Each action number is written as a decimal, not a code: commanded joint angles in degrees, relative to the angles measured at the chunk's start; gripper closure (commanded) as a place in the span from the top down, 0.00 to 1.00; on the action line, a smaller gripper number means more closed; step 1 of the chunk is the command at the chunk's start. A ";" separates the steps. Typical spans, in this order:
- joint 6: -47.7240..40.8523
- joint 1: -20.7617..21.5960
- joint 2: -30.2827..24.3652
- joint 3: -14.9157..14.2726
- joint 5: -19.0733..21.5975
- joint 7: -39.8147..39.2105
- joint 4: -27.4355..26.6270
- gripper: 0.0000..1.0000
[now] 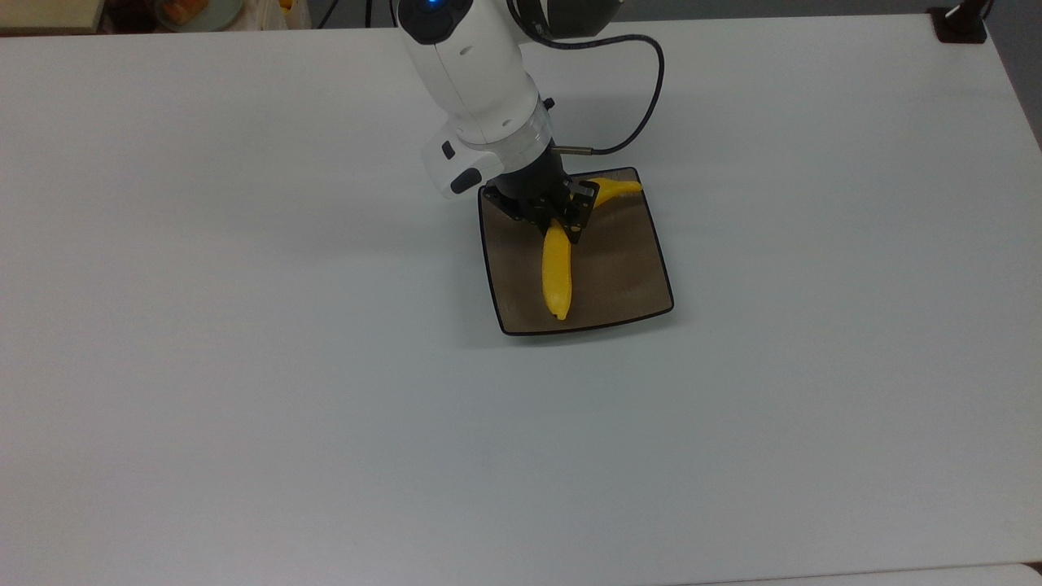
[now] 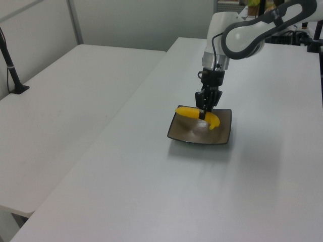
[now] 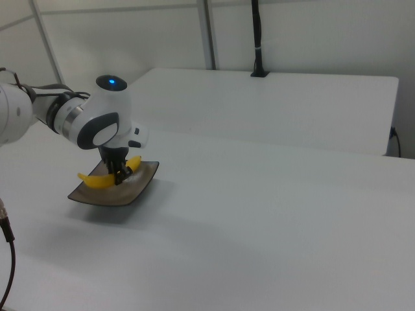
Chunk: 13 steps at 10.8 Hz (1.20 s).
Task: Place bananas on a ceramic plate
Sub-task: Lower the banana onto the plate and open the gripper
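The yellow bananas [image 1: 557, 273] are one curved banana, held low over the square grey-brown ceramic plate [image 1: 619, 268]. My gripper [image 1: 560, 221] is shut on the banana near its middle. Its long end points toward the plate's near edge in the top view, and its stem end [image 1: 616, 188] sticks out over the far right corner. In the left view the banana [image 2: 186, 111] hangs across the plate [image 2: 192, 133] under the gripper [image 2: 203, 114]. In the right view the banana [image 3: 94, 180] sits just above the plate [image 3: 130, 193]. Whether it touches the plate I cannot tell.
The plate lies on a wide white table [image 1: 244, 366]. A black cable [image 1: 647, 106] loops from the arm above the plate's far edge. A black post base [image 1: 961, 24] stands at the top view's far right corner. A second table [image 2: 60, 101] adjoins on the left view's left.
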 commanded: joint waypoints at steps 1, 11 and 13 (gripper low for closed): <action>2.78 0.45 -0.07 -0.12 2.62 1.61 -2.14 0.16; 2.78 0.89 1.16 -0.03 3.15 1.52 -2.23 0.47; 2.52 0.89 1.16 -0.03 3.15 1.43 -2.23 0.71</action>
